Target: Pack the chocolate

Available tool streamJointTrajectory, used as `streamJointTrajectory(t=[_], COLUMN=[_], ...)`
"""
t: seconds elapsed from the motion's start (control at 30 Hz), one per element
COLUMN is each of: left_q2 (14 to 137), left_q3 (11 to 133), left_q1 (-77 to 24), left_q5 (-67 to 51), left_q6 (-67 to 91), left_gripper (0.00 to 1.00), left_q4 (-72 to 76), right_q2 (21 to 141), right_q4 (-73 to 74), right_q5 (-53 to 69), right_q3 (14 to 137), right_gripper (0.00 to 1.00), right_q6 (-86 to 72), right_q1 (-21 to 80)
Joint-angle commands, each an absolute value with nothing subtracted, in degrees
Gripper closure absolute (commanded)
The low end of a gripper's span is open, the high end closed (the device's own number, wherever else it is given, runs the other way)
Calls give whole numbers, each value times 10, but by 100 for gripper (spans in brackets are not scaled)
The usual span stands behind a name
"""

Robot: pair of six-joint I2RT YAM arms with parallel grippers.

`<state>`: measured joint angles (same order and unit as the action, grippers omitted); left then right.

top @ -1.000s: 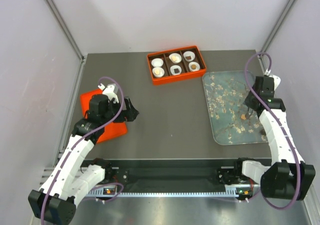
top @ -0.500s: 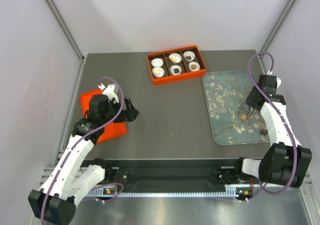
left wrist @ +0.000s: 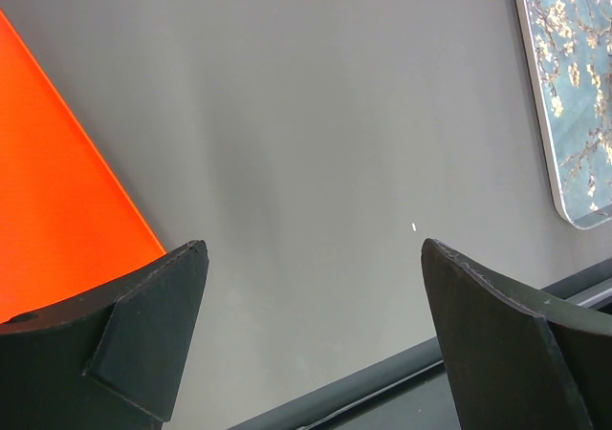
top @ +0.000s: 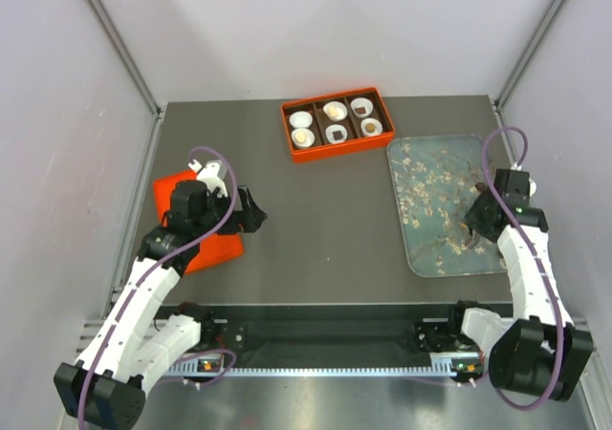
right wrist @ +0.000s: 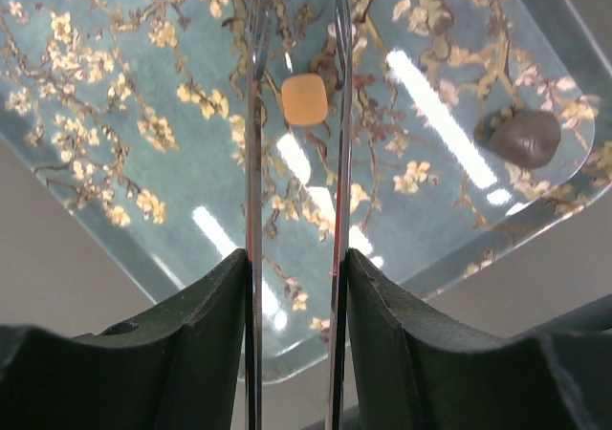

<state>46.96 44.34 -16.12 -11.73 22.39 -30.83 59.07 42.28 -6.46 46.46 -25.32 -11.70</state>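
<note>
A tan chocolate [right wrist: 304, 99] lies on the grey-blue blossom tray [right wrist: 124, 201] between the two thin metal blades of my right gripper [right wrist: 297, 10]. The blades stand a little apart on either side of it with small gaps, so the gripper is open. A dark brown chocolate [right wrist: 524, 136] lies to its right near the tray corner. From above, my right gripper [top: 475, 222] hangs over the near right part of the tray [top: 430, 162]. The orange box [top: 335, 124] holds six white cups, most with a chocolate piece. My left gripper [top: 253, 210] is open and empty.
An orange lid [top: 196, 229] lies flat at the left under my left arm; it also shows in the left wrist view [left wrist: 57, 191]. The left wrist view shows my left gripper [left wrist: 314, 248] above bare grey table, and the tray edge [left wrist: 574, 115]. A black rail runs along the near edge.
My right gripper has moved toward the near side of the tray and now straddles the tan chocolate. The left arm has not moved.
</note>
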Motion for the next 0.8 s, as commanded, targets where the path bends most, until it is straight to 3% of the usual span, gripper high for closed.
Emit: streamJointTrajectory(t=[0.0, 0.77], left_q2=[456, 442], left_q3=[443, 443], left_q1=[-161, -162], left_q5=[-130, -138], left_q6=[219, 220], left_gripper=[2, 2], left_q4=[-282, -278], right_q2=[553, 534], right_q4=[444, 530], right_q5=[-44, -107], right_q3=[451, 462], right_gripper=[57, 59], right_q6=[-265, -313], right_q1=[-121, -14])
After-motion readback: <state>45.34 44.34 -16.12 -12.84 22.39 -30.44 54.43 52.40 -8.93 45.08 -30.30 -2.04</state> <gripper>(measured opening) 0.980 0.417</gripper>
